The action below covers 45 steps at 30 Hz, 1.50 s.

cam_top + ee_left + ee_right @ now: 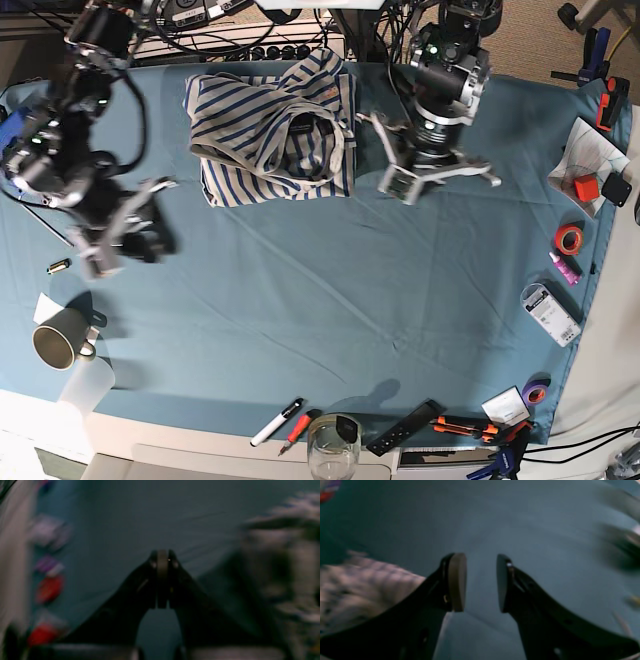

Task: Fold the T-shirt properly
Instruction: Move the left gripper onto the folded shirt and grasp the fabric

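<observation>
Presently: the T-shirt (pixel 272 128) is lying bunched in a rough rectangle at the table's (pixel 330 300) far edge. The left gripper (pixel 162 560) is hanging clenched on nothing; the right gripper (pixel 481 582) is hovering parted, empty, likely clear of the fold.

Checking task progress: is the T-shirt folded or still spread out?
Neither. The T-shirt lies as a compact bundle at the far side of the table cloth, rumpled; neither arm holds it.

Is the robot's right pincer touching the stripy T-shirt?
Apart. The base view shows the right pincer over bare teal cloth, well clear of the T-shirt.
</observation>
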### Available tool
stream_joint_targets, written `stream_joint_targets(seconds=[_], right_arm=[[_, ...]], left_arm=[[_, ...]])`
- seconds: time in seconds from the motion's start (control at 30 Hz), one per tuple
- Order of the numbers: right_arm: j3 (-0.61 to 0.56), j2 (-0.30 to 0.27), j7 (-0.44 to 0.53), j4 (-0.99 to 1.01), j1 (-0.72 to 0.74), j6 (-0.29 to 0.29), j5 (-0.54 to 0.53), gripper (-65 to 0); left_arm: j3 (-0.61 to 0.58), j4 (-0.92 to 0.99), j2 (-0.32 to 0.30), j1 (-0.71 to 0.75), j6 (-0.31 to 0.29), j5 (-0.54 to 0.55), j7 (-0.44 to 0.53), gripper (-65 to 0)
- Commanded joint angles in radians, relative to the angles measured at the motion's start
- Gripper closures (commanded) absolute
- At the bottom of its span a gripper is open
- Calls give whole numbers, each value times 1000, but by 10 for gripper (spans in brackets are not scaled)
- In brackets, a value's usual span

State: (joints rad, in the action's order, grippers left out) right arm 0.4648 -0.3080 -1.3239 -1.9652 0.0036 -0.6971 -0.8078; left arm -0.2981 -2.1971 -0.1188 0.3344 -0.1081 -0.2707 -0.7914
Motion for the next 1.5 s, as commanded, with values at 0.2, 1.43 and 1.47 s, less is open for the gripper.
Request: stream_joint_targets(seconds=[0.2, 1.43, 1.47], right_arm=[[157, -96, 54, 0, -30, 61, 140, -205], [184, -124, 47, 171, -62, 86, 150, -205], [184, -124, 49, 171, -62, 86, 151, -205]], left_arm=[[-1, -15, 2, -66, -187, 270, 52, 0], [-295, 173, 43, -160, -122, 393, -53, -274], [-295, 173, 44, -164, -116, 393, -55, -249]])
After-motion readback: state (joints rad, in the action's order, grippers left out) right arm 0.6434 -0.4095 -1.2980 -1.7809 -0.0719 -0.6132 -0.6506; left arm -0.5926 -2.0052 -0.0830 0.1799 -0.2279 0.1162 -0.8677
